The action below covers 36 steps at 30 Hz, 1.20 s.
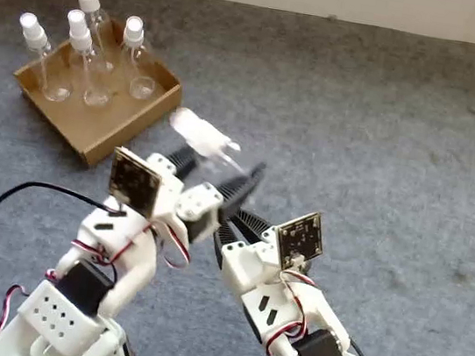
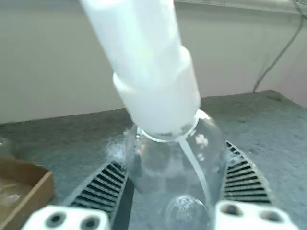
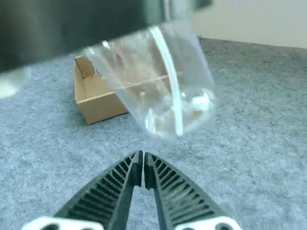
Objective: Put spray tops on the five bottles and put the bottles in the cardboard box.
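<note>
- At the centre of the high view, the held bottle [image 1: 210,143] is blurred.
- The left arm [image 1: 101,265] and right arm [image 1: 290,309] run off the high view's lower edge.
- In the left wrist view, the spray top [image 2: 144,62] is cut by the frame edge.
- In the right wrist view, a blurred dark shape [image 3: 72,24] hides the held bottle's neck.

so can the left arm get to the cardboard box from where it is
Probably yes. The left gripper, shut on the bottle, hangs just off the cardboard box, nothing between them, and the box floor nearest it is bare.
</note>
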Available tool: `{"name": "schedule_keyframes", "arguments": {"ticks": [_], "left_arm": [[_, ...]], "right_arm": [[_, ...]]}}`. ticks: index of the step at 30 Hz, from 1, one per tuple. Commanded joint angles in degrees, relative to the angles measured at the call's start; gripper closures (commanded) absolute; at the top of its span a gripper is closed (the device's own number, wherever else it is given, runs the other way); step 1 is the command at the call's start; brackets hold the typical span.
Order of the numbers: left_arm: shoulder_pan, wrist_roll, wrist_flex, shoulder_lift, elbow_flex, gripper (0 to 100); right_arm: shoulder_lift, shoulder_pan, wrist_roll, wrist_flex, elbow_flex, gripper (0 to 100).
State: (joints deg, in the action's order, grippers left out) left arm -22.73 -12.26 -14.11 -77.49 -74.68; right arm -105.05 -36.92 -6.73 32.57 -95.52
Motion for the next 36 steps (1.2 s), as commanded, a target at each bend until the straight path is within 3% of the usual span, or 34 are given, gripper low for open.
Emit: {"name": "schedule_keyframes", "arguments": {"ticks": [1,9,14,17,24,32,36], "left_arm": [[9.3,-0.8,1.3,2.1,0.8,88],[28.4,-0.5,7.4,19.4,11.0,88],[34.0,4.7,7.5,35.7,19.3,87],[36.5,5.4,10.5,43.3,22.2,87],[40.3,5.4,30.2,58.0,22.5,87],[40.6,5.8,40.2,69.1,22.8,87],[40.3,15.1,43.4,72.6,22.8,87]], "right_arm": [[-0.5,-0.3,-0.4,2.1,-10.0,99.3],[-0.5,-0.3,-0.3,5.1,-10.0,99.3],[-0.5,-0.3,-0.3,5.2,-10.0,99.3],[-0.5,-0.2,-0.3,5.3,-10.0,99.3],[-0.5,1.7,-0.3,5.3,-10.0,99.3],[-0.5,6.2,-0.4,5.3,-10.0,99.3],[-0.5,6.2,-0.4,5.3,-10.0,99.3]]}}
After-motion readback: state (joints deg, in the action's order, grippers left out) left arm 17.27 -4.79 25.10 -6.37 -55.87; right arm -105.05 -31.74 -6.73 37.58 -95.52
